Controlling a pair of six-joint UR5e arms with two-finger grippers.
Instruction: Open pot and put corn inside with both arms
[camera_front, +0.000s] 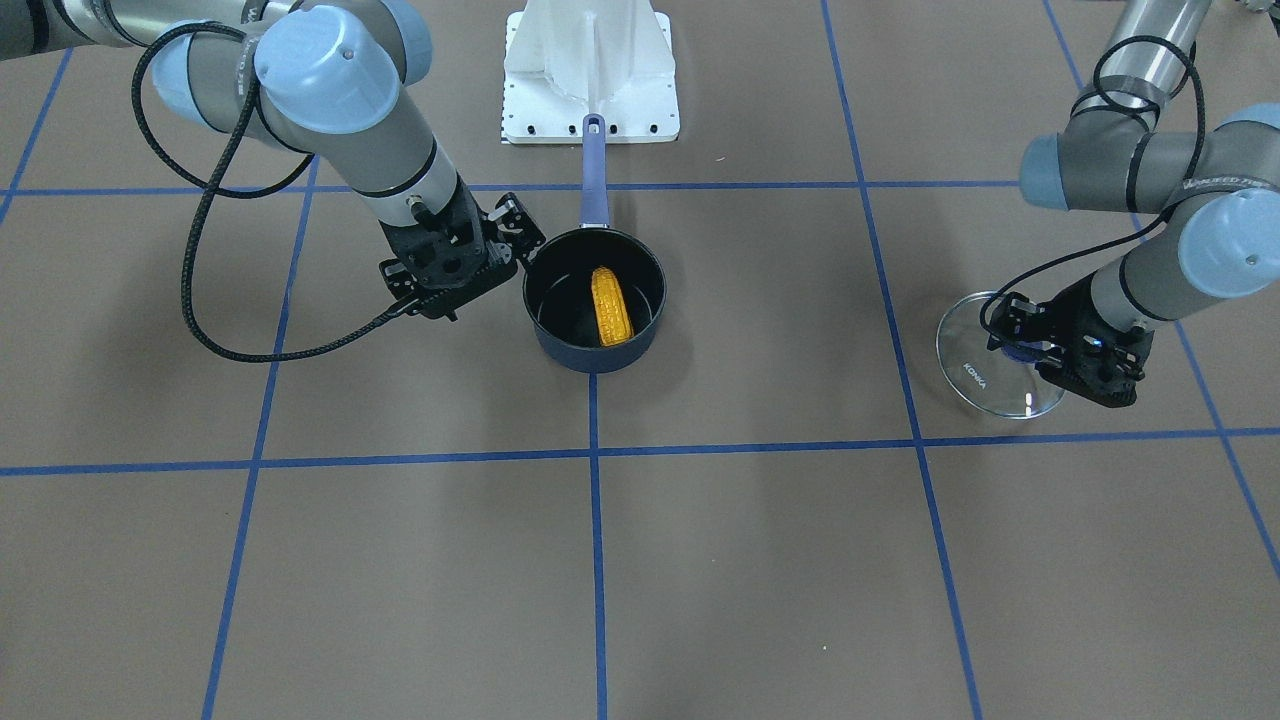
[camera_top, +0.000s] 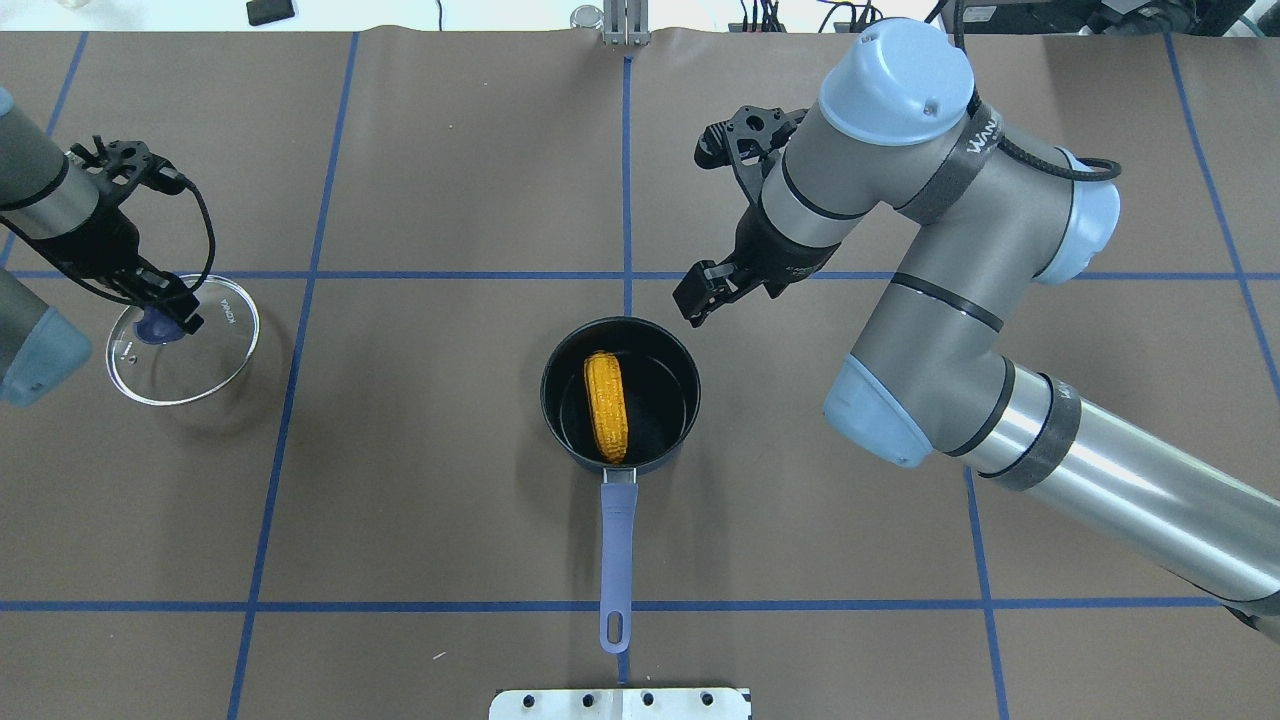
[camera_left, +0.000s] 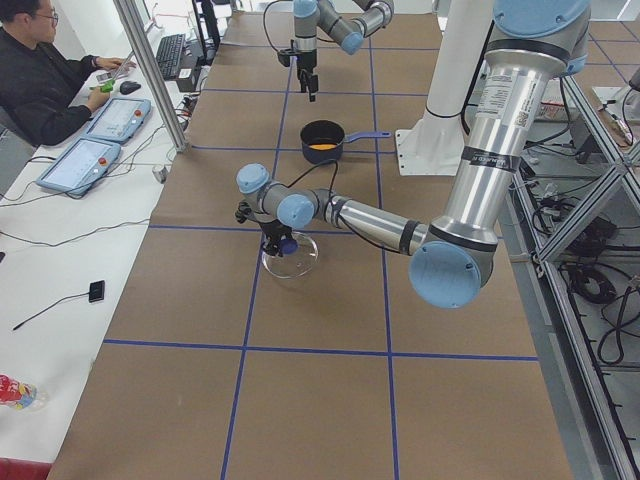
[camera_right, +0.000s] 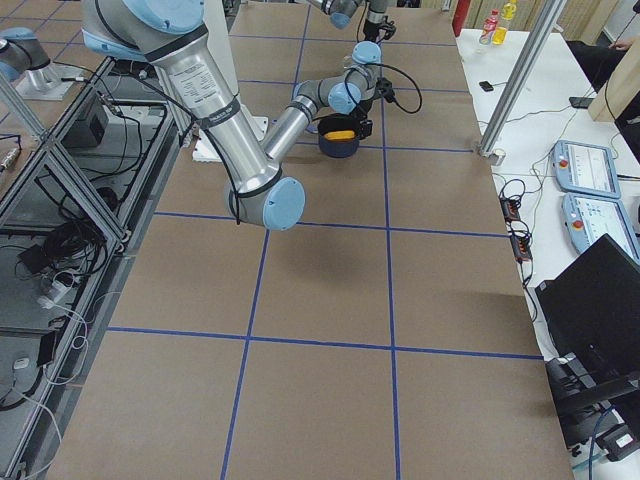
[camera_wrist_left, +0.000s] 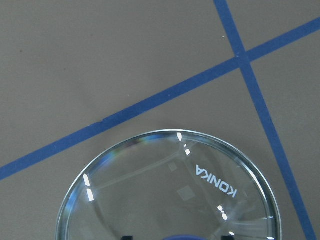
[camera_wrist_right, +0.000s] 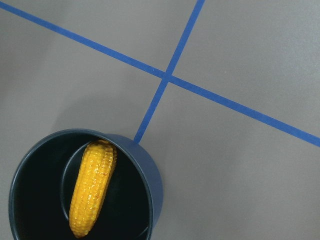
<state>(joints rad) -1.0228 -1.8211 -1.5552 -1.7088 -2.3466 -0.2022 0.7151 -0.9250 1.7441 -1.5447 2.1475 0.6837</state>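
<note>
The pot (camera_top: 688, 405) stands open at the table's middle, its lavender handle (camera_top: 618, 545) pointing toward my base. The corn (camera_top: 606, 405) lies inside it, also in the right wrist view (camera_wrist_right: 92, 187) and the front view (camera_front: 611, 305). My right gripper (camera_top: 697, 298) is open and empty, just beyond the pot's far right rim (camera_front: 520, 232). My left gripper (camera_top: 165, 318) is shut on the blue knob of the clear glass lid (camera_top: 205, 350), far to the left on the table. The lid fills the bottom of the left wrist view (camera_wrist_left: 170, 185).
A white mounting plate (camera_front: 590, 75) sits just past the handle's end at my base. Blue tape lines (camera_top: 627, 200) grid the brown table. An operator (camera_left: 40, 70) sits at a side bench with tablets, off the table.
</note>
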